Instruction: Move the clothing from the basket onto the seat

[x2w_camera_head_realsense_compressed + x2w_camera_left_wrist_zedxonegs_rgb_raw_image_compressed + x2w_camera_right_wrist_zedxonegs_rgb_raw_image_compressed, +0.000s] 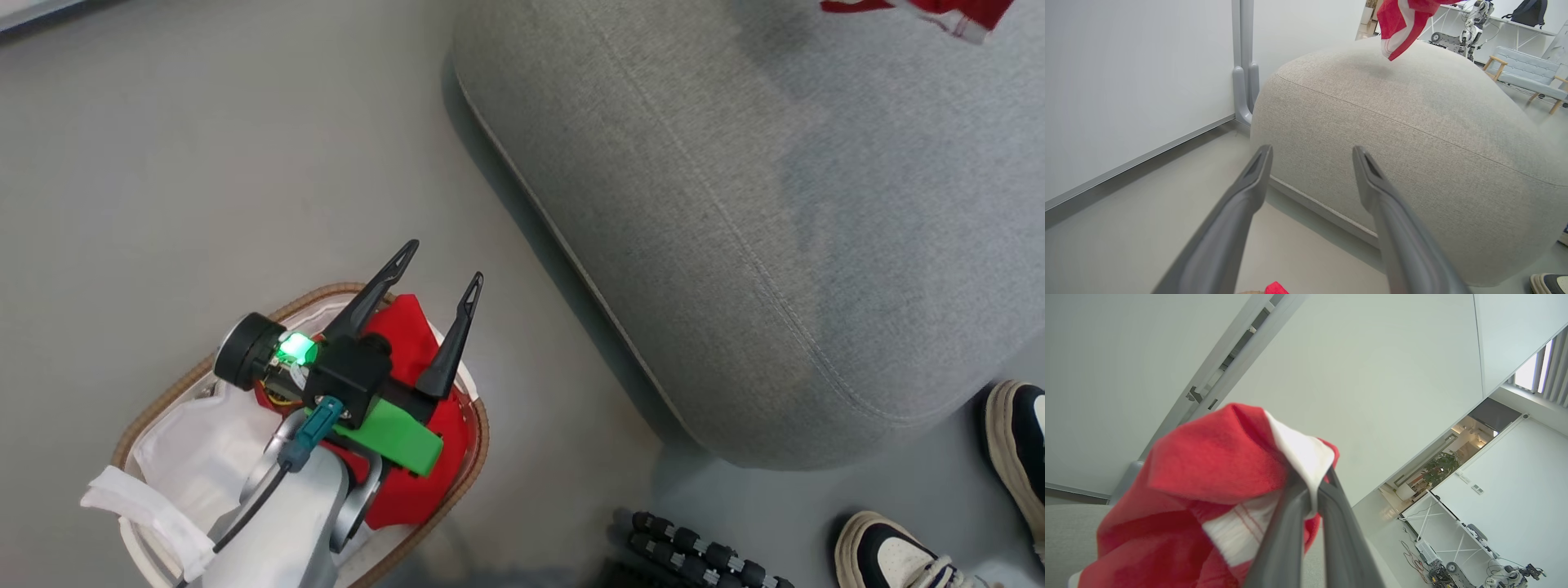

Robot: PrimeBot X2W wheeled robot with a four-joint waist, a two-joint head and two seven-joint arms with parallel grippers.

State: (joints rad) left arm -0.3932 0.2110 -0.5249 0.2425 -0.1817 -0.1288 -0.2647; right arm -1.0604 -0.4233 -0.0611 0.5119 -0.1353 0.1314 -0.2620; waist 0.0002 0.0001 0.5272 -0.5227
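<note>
My left gripper (pixel 441 270) (pixel 1312 153) hovers open over the basket (pixel 478 457), its fingers spread with nothing between them. A plain red piece of clothing (pixel 412 335) lies in the basket under the gripper, on the white liner (pixel 204 441). My right gripper (pixel 1312 477) is shut on the red jersey (pixel 1208 486) with white trim. In the left wrist view the jersey (pixel 1400 24) hangs above the top of the grey seat (pixel 1412 122). The jersey's hem (pixel 922 12) shows over the seat (pixel 775 204) at the head view's upper edge.
A person's two dark and white shoes (pixel 890 555) (pixel 1016 449) stand on the floor at the lower right by the seat. A black ribbed cable chain (pixel 694 555) lies in front of them. A white wall panel (pixel 1126 81) runs left of the seat.
</note>
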